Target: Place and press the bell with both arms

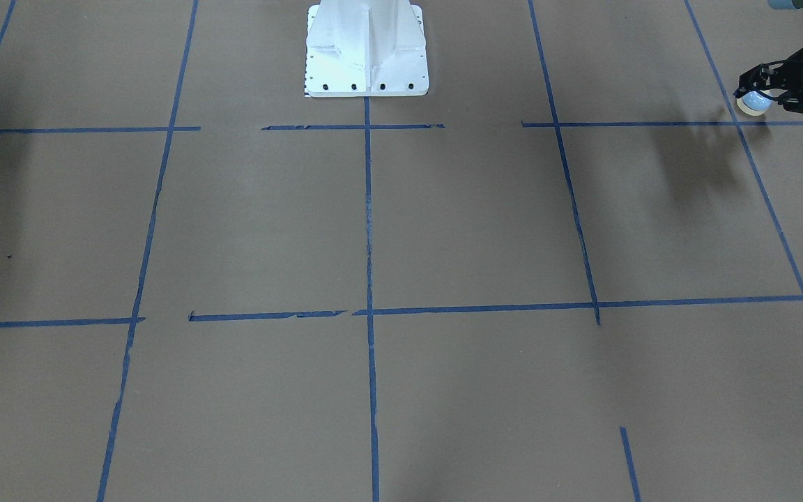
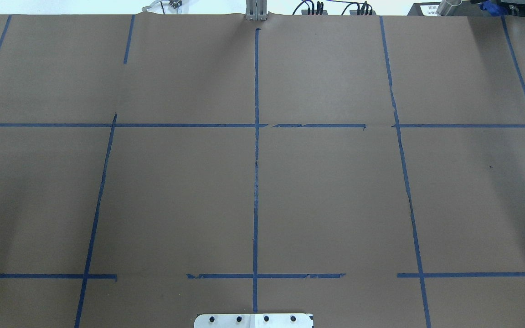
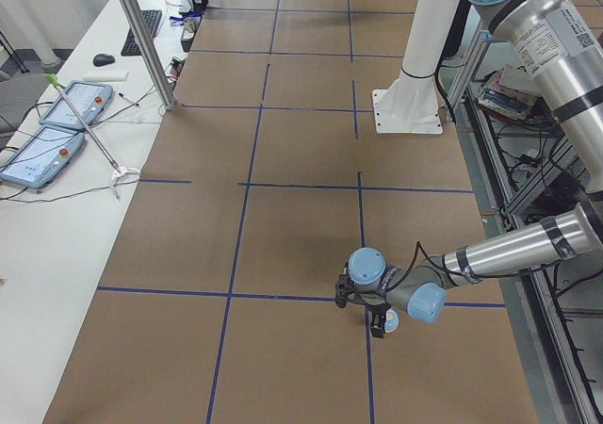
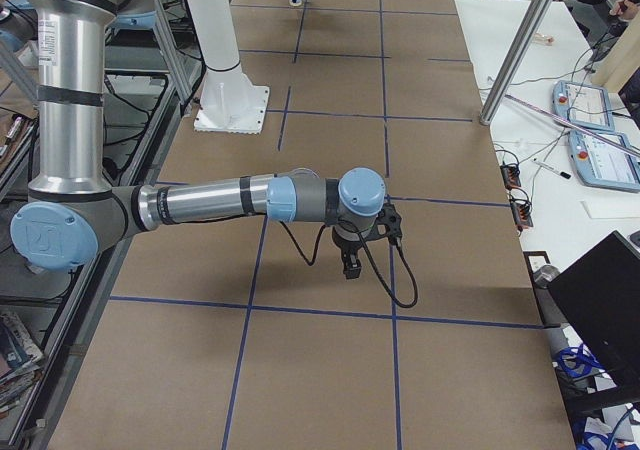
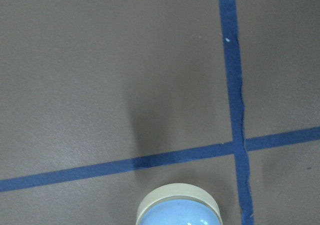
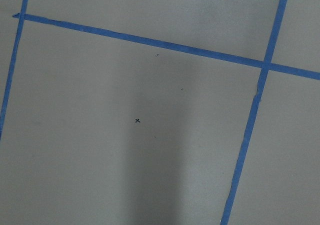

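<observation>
The left arm (image 3: 504, 247) and the right arm (image 4: 205, 200) are silver-grey tubes with light-blue joint caps and dark bands. A black cable (image 4: 405, 270) loops off the right wrist. The left gripper (image 1: 757, 100) and right gripper (image 4: 350, 267) are black. The white pedestal (image 1: 366, 49) carries 4 dark bolts along its foot plate's edge.

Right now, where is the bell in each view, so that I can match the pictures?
Front-facing: bell near the top right corner.
Overhead: not in it.
Exterior left: low, right of centre.
Exterior right: probably the pale speck at the top edge; too small to be sure.
Left wrist: bottom edge, centre.
Right wrist: not in it.
Shared landmark: the tape cross beside it.
</observation>
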